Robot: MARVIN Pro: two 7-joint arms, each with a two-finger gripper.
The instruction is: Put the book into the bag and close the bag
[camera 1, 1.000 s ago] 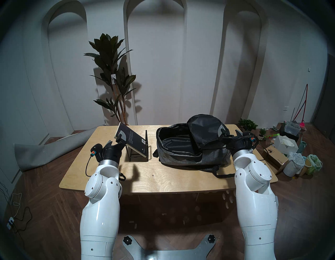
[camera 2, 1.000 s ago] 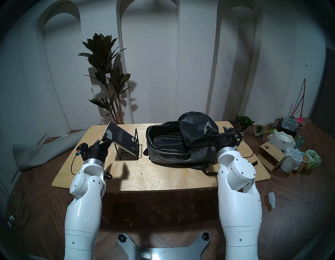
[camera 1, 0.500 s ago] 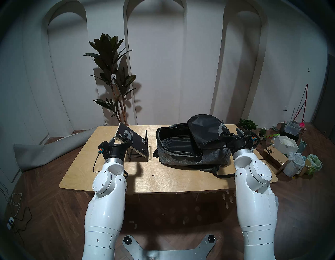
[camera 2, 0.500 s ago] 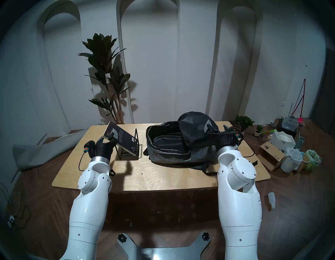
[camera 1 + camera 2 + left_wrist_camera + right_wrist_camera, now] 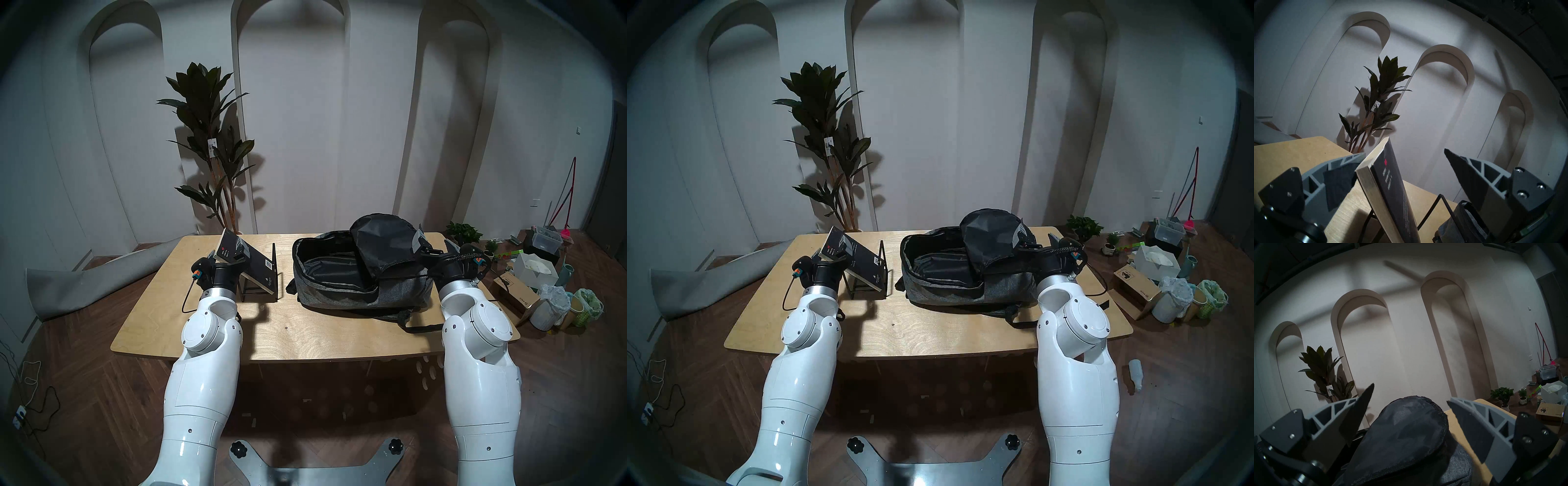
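The black book point(image 5: 252, 263) leans tilted on a black wire stand point(image 5: 271, 268) at the table's back left. My left gripper point(image 5: 226, 254) is open, with one finger on each side of the book's upper left edge. In the left wrist view the book point(image 5: 1390, 186) stands between the fingers of my left gripper point(image 5: 1403, 152), its cream page edges close to the left pad point(image 5: 1339, 183). The grey bag point(image 5: 339, 292) lies open, with its black-lined flap point(image 5: 380, 244) raised. My right gripper point(image 5: 434, 242) is open and straddles the flap's right edge point(image 5: 1403, 429).
The wooden table point(image 5: 305, 339) carries only the stand and the bag. A tall plant point(image 5: 210, 152) stands behind the table. A rolled grey mat point(image 5: 84, 285) lies on the floor at the left. Boxes, bins and small pots point(image 5: 536, 281) crowd the floor at the right.
My left arm has moved forward and to the right, so the open fingers now straddle the book's upper edge. My right gripper has shifted slightly back along the flap.
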